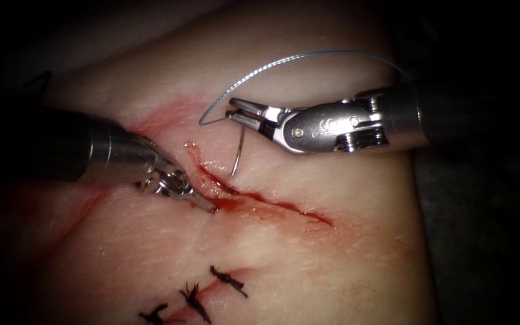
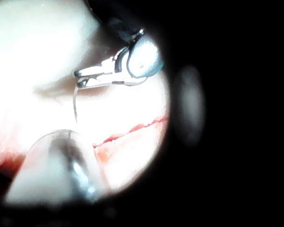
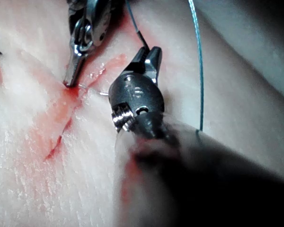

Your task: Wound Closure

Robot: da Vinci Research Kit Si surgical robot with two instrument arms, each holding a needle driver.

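The cut (image 1: 272, 204) runs obliquely across the pale tissue (image 1: 344, 265). My right tool (image 1: 232, 108) comes in from the right, its jaws parted around the curved needle (image 1: 242, 144) near its rear end. The needle hangs down on the right side of the cut, its point at the tissue surface; I cannot tell if it has entered. Blue thread (image 1: 296, 58) arcs from the needle's tail up over the right tool. My left tool (image 1: 209, 206) has shut jaws, the tip pressing the cut's left edge. The right tool (image 2: 92, 78) and needle (image 2: 75, 104) also show in the left wrist view.
Red fluid (image 1: 230, 203) pools in the cut beside the left tool's tip. Black knotted stitches (image 1: 229, 280) with short cut ends close a second wound nearer the front. The tissue's right edge (image 1: 419, 198) drops off to a dark bench.
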